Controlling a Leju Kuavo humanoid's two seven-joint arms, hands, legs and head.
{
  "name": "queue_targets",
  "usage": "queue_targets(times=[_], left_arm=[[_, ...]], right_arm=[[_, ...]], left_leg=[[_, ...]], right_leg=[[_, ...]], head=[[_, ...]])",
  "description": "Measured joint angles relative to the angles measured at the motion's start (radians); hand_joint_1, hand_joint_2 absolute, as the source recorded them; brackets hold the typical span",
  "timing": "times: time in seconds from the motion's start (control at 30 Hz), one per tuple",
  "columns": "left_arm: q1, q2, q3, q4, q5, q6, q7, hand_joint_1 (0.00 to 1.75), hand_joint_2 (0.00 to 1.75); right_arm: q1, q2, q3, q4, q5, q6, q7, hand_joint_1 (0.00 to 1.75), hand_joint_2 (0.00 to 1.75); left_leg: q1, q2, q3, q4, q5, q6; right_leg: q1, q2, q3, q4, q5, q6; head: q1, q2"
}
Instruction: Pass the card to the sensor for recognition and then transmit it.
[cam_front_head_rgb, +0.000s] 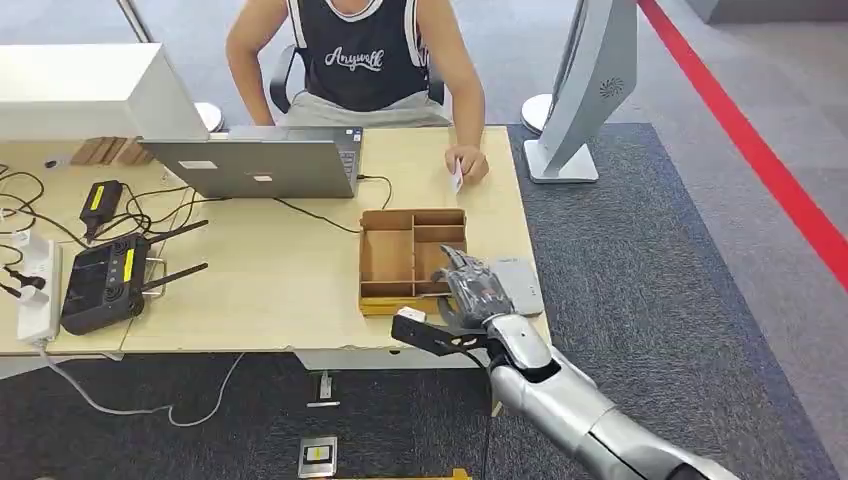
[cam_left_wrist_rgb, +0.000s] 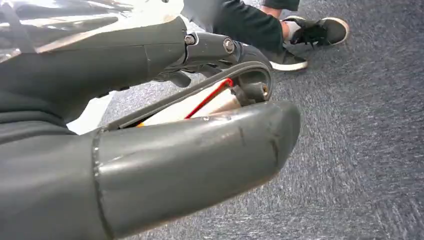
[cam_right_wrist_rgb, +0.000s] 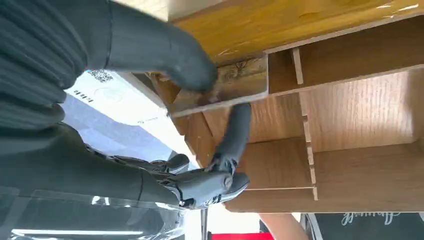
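1. Desk (cam_front_head_rgb: 280, 280): light wood; a person sits at the far side behind a laptop (cam_front_head_rgb: 262, 165).
2. Wooden tray (cam_front_head_rgb: 400, 258): compartmented, near the desk's right front edge; grey sensor pad (cam_front_head_rgb: 520, 285) lies just right of it.
3. Right hand (cam_front_head_rgb: 468, 290): at the tray's near right compartment; thumb and fingers (cam_right_wrist_rgb: 235, 135) pinch a card (cam_right_wrist_rgb: 225, 85) at the tray wall.
4. Left hand (cam_left_wrist_rgb: 150, 165): hangs over grey carpet; fingers open, holding nothing.
5. A second, white card (cam_front_head_rgb: 457, 176) is in the person's hand (cam_front_head_rgb: 470, 162) on the desk.

An office is showing here: a person (cam_front_head_rgb: 370, 60) is sitting at a wooden desk (cam_front_head_rgb: 270, 280) with a laptop (cam_front_head_rgb: 262, 165) near its far edge, grey carpet (cam_front_head_rgb: 650, 270) lying underneath.
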Motion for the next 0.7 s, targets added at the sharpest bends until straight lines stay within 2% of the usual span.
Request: queue_targets(times=[0.7], left_arm=[[0.000, 0.000, -0.002, 0.000, 0.000, 0.000, -0.003, 0.00, 0.00]], right_arm=[[0.009, 0.003, -0.019, 0.016, -0.026, -0.017, 0.015, 1.75, 1.75]], left_leg=[[0.000, 0.000, 0.001, 0.000, 0.000, 0.000]], right_leg=[[0.000, 0.000, 0.000, 0.000, 0.000, 0.000]], head=[[0.000, 0.000]])
